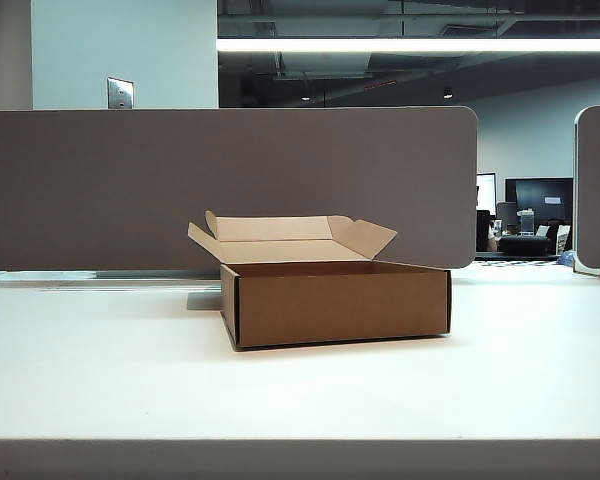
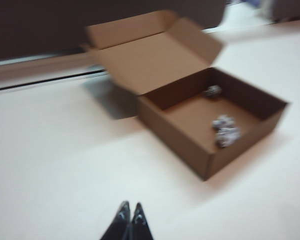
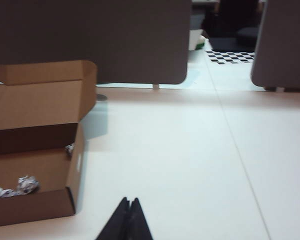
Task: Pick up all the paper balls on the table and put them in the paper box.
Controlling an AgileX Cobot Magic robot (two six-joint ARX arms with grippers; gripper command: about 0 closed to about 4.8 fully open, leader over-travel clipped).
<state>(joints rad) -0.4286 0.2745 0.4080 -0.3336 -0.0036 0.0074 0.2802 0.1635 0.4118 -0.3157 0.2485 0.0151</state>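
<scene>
The brown paper box stands open in the middle of the white table, its lid leaning back. In the exterior view its walls hide the inside, and neither arm shows there. The left wrist view looks into the box: one paper ball lies by the back wall and two more lie close together near the front wall. The right wrist view shows the same paper balls in the box. My left gripper and right gripper are both shut, empty and well back from the box.
A grey partition panel runs behind the box, with a second panel at the right and a gap between them. A checkerboard sheet lies beyond that gap. The table's front edge is near the camera.
</scene>
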